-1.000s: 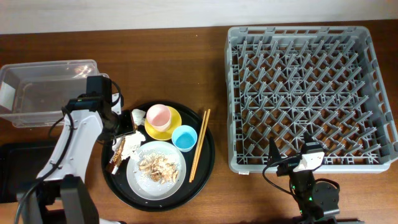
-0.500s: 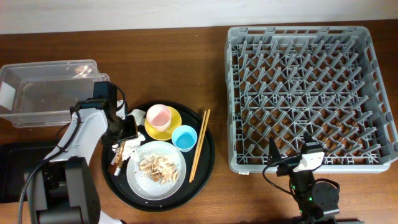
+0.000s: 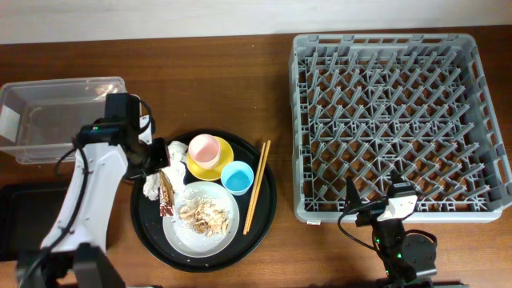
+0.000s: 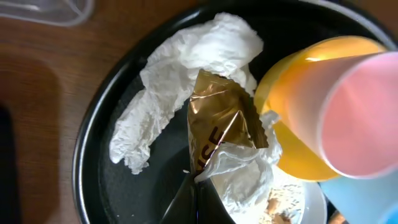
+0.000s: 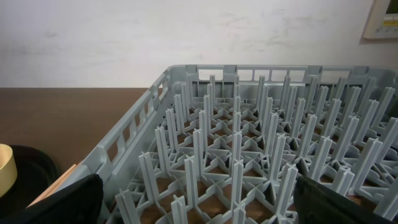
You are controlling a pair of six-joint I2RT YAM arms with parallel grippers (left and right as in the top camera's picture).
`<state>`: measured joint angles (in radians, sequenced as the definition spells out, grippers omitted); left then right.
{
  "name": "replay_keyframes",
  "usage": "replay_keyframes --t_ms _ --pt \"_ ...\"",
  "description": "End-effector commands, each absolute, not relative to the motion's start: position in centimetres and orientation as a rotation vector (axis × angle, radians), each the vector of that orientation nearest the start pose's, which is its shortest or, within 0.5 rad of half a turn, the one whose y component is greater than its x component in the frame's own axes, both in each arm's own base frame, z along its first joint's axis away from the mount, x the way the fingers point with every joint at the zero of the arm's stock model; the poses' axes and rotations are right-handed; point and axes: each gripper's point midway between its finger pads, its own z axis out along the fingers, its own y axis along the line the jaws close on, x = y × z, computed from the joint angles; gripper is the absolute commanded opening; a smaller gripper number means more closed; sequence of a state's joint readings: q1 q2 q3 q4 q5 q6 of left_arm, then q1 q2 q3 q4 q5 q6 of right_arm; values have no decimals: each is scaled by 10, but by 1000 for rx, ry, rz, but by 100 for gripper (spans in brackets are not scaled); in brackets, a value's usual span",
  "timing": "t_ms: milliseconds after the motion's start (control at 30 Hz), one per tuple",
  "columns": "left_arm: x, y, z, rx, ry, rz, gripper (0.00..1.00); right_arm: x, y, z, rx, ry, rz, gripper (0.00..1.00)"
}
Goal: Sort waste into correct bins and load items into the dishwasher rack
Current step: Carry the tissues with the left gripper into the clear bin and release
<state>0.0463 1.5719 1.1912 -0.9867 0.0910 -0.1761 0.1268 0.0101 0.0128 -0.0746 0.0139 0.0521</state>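
Left gripper (image 4: 196, 190), fingers closed on gold wrapper (image 4: 217, 124) beside crumpled tissue (image 4: 180, 74) in round black tray (image 4: 93, 180); right gripper (image 5: 200, 196), fingers spread wide, facing dishwasher rack (image 5: 249, 137)

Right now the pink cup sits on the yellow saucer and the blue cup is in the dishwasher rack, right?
No. The blue cup is on the round black tray beside the saucer, not in the rack, as the overhead view shows.

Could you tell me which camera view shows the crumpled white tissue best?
Left wrist: the tissue fills much of the frame, creases clear. Overhead shows only small white patches; right wrist misses it.
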Motion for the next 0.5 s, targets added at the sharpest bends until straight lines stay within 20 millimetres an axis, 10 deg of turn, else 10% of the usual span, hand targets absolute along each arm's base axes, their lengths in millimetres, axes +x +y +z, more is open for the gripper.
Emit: replay_keyframes --t_ms 0,300,467 --pt "324 11 139 -337 2799 -137 0 244 28 156 -50 1648 125 98" --pt "393 113 275 -692 2026 -104 1 244 28 156 -50 1648 125 98" --pt "403 185 290 -912 1773 242 1 244 28 156 -50 1648 125 98"
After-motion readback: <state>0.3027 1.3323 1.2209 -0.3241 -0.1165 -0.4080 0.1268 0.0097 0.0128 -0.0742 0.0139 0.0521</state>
